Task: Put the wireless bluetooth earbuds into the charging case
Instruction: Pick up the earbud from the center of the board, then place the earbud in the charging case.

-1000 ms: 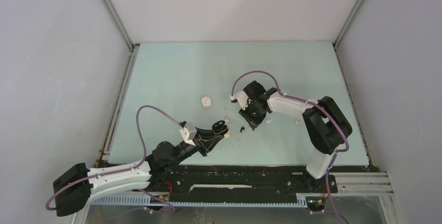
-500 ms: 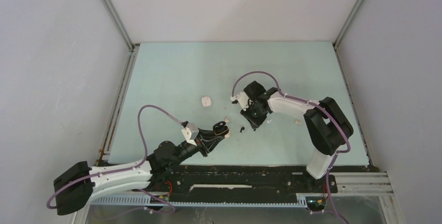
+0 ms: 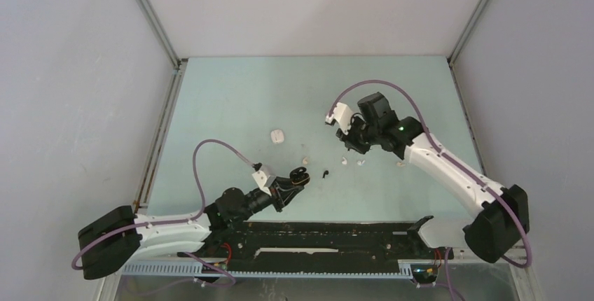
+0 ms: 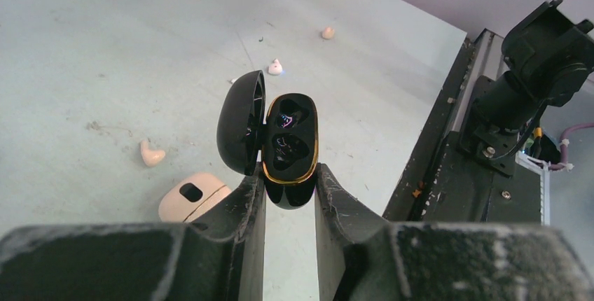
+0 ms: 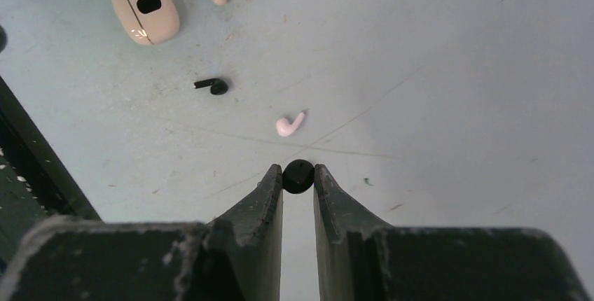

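Earbuds (image 3: pixel 344 162), whitish and tiny, lie scattered on the pale table (image 3: pixel 231 98). Nearest the arm bases, the left gripper (image 4: pixel 289 175) is clamped on the lower end of the black charging case (image 4: pixel 287 148); its lid is swung open to one side and both gold-rimmed sockets are empty. Just beyond the case a loose black earbud (image 3: pixel 325 173) rests on the table. Farther out, the right gripper (image 5: pixel 298 171) hangs above the surface, its jaws pinched on a small black bud (image 5: pixel 298 176) held right at the fingertips; only its round end shows. A closed whitish case (image 3: pixel 278 136) sits at about that depth, off to the left. The step in hand looks like carrying the pinched bud to the open case. To do it well, bring the bud over one socket, turn the wrist until its shape matches the recess, and lower slowly. The pinch is shallow, so a knock against the lid or rim could roll it out. The left arm should hold the case level and steady.
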### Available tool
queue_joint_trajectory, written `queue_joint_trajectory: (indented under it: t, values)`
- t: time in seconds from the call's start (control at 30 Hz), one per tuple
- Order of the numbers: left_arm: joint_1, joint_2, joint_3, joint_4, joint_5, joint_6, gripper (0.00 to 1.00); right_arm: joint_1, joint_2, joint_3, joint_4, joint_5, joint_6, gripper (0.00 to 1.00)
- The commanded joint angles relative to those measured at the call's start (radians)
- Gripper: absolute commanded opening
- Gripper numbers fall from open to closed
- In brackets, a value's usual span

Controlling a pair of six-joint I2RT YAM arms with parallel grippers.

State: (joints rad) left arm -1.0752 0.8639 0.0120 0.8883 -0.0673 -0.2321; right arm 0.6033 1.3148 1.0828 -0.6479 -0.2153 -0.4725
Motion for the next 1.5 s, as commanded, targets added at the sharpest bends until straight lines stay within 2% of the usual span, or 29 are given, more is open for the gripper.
queue_joint_trajectory:
  t: [0.0,0.23,0.53,0.77,1.23,1.47]
  values:
    - [-0.003,0.058,-0.02,0.1,0.013,-0.025,0.0,-0.014,-0.077,0.067,0.025,-0.059,-0.163,0.0]
    - [-0.003,0.125,0.046,0.188,0.046,-0.054,0.0,0.046,-0.314,0.011,0.174,-0.12,-0.29,0.0]
    - [-0.003,0.19,0.11,0.25,0.144,-0.043,0.0,0.284,-0.608,-0.322,0.565,-0.064,-0.418,0.0]
    - [-0.003,0.162,0.119,0.252,0.169,-0.027,0.0,0.407,-0.638,-0.461,0.744,0.012,-0.491,0.0]
    - [-0.003,0.115,0.117,0.25,0.166,-0.033,0.0,0.495,-0.654,-0.585,0.87,0.018,-0.558,0.0]
    - [-0.003,0.135,0.117,0.242,0.202,-0.018,0.0,0.54,-0.651,-0.589,0.896,0.016,-0.512,0.0]
